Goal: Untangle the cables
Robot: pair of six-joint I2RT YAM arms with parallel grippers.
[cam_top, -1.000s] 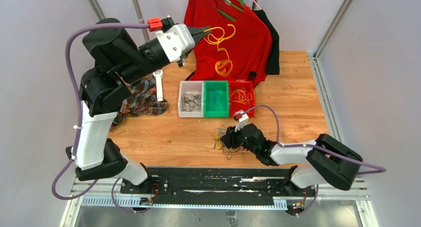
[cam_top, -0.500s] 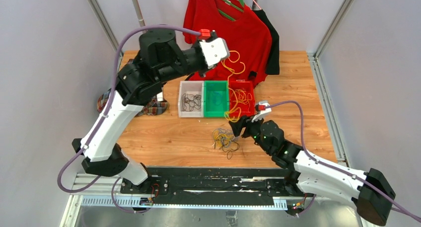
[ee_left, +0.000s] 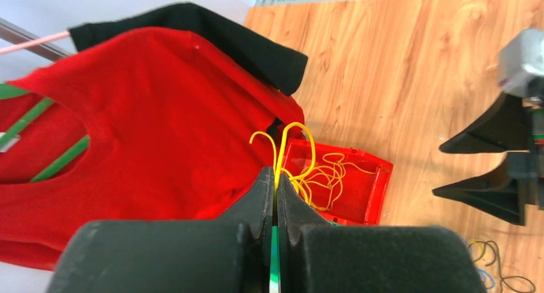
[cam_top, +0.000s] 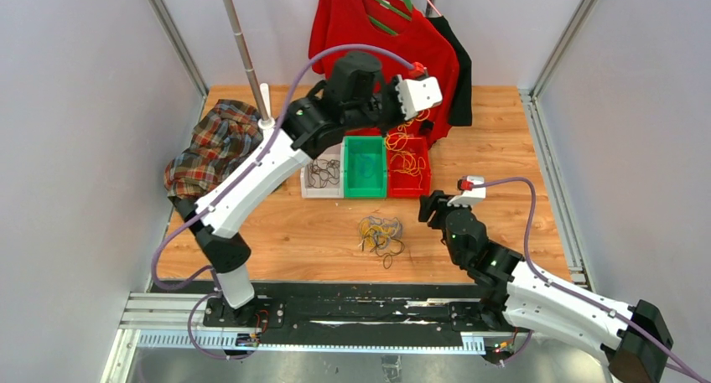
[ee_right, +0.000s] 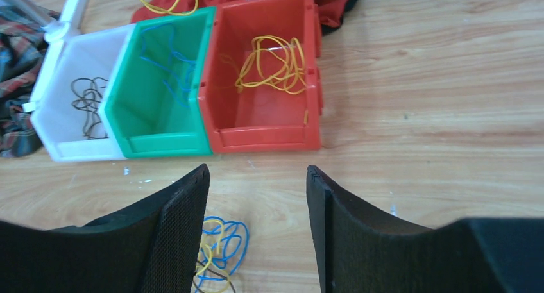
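The left end effector (ee_left: 276,181), clamped on a yellow cable (ee_left: 276,165), has swung rightward to hang above the red bin (ee_left: 380,192). The tangled cables (cam_top: 381,235) lie on the bench (cam_top: 293,224). The right end effector (ee_right: 256,177), fingers apart, has backed off them.

left gripper (ee_left: 274,177): matt black plastic, nipping a smooth, slick-skinned yellow cable (ee_left: 296,124). behind those jaws, the red shirt (ee_left: 147,113) is soft matt cloth. ahead of the right gripper (ee_right: 258,177) sit the red bin (ee_right: 266,139), green bin (ee_right: 163,142) and white bin (ee_right: 83,153), all glossy moulded plastic, on a satin woodgrain table (ee_right: 417,113). its finger pad (ee_right: 179,235) looks rough, mesh-textured.
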